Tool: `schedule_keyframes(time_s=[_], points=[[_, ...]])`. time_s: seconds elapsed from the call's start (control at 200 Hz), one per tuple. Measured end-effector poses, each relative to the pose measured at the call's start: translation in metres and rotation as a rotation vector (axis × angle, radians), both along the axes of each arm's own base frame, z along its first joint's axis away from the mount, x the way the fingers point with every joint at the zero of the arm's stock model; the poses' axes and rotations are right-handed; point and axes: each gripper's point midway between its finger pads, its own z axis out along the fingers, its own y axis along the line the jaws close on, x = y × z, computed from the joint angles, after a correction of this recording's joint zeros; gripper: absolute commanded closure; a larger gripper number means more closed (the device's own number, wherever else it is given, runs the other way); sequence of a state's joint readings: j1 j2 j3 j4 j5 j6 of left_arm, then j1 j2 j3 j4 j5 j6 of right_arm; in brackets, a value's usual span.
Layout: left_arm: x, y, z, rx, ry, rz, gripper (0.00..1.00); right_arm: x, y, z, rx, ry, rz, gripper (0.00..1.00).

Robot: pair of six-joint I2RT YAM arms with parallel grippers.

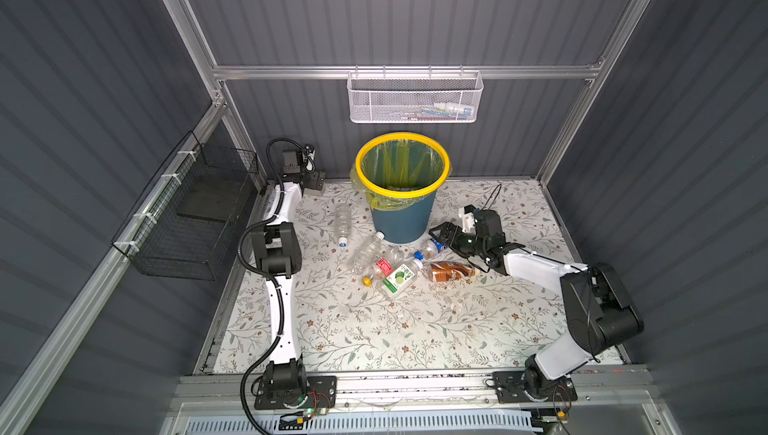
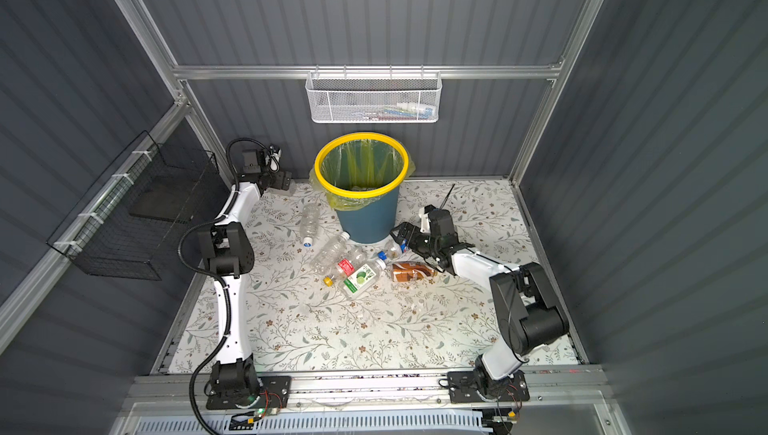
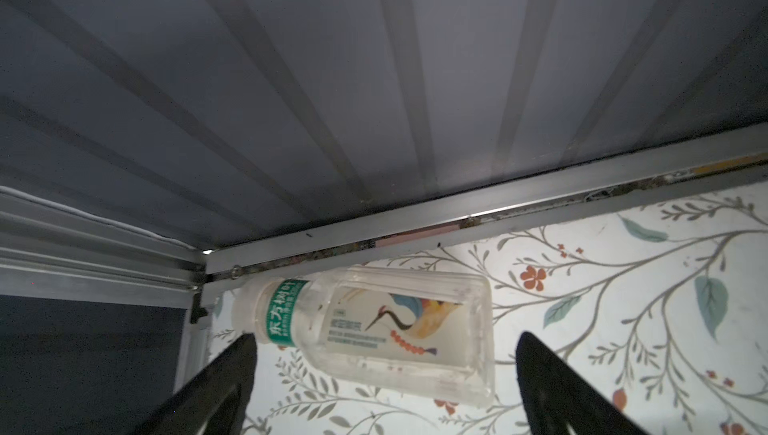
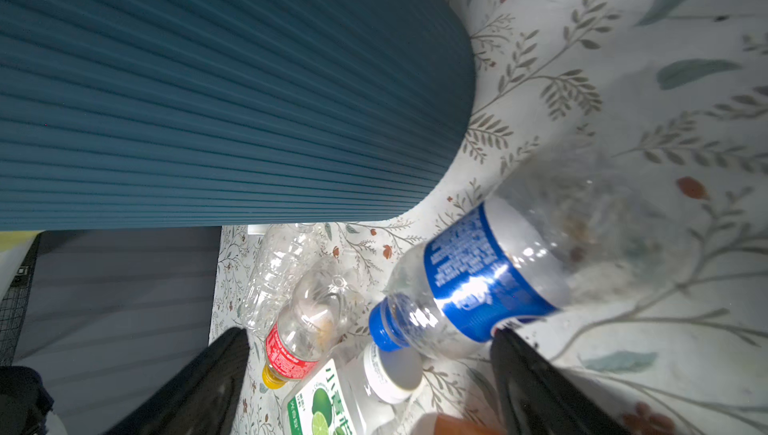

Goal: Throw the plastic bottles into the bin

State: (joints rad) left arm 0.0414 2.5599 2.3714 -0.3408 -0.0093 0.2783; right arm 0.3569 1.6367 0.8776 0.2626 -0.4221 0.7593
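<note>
the bin [image 1: 402,221] stands at the back of the tabletop [image 1: 374,329]. most of the plastic bottles lie on their sides in a little pile just in front of it: a clear bottle [image 1: 365,252], a red label bottle [image 1: 379,268], a lime label bottle [image 1: 399,279] and a brown bottle [image 1: 451,271]. a lone clear bottle [image 1: 343,221] lies off to the left of the bin. the right end effector [image 4: 370,333] is low by the foot of the bin, with its two fingers spread wide and nothing in them. the blue label bottle [image 4: 478,287] lies right in front of it on a slant, blue cap toward the pile and fat end away. one finger is just beside its label or touching it, i cannot tell which. the right arm is much the nearer one to this bottle. the left end effector [image 3: 386,337] is far off in the back left corner, fingers spread wide too, holding nothing. the crane bottle [image 3: 399,329] lies there close by the metal rail [image 3: 457,212] at the foot of the wall, just ahead of the fingers. its long way runs from one finger across to the other, so i think a squeeze now would catch it by its ends. turning the wrist to pinch its thin way looks safer. the top views do not show this bottle, because the arm hides it.
</note>
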Motion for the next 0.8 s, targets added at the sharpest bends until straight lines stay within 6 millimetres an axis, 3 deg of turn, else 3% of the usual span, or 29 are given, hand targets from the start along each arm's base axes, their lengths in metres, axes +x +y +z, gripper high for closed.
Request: schedule_keyframes(time_s=[0.16, 0.39, 0.62, 0.8], points=[[0.015, -0.003, -0.018, -0.1, -0.033, 0.05, 0.05, 0.004, 0.015, 0.001, 0.031, -0.011, 0.022, 0.08], [0.035, -0.004, -0.035, -0.181, -0.077, 0.087, 0.08, 0.007, 0.022, -0.004, 0.054, -0.006, 0.029, 0.08], [0.033, -0.009, -0.036, -0.223, -0.067, 0.053, 0.15, 0.01, 0.026, -0.003, 0.067, -0.007, 0.045, 0.09], [0.013, -0.015, -0.037, -0.219, -0.004, -0.003, 0.23, 0.01, 0.027, -0.001, 0.066, -0.015, 0.055, 0.09]])
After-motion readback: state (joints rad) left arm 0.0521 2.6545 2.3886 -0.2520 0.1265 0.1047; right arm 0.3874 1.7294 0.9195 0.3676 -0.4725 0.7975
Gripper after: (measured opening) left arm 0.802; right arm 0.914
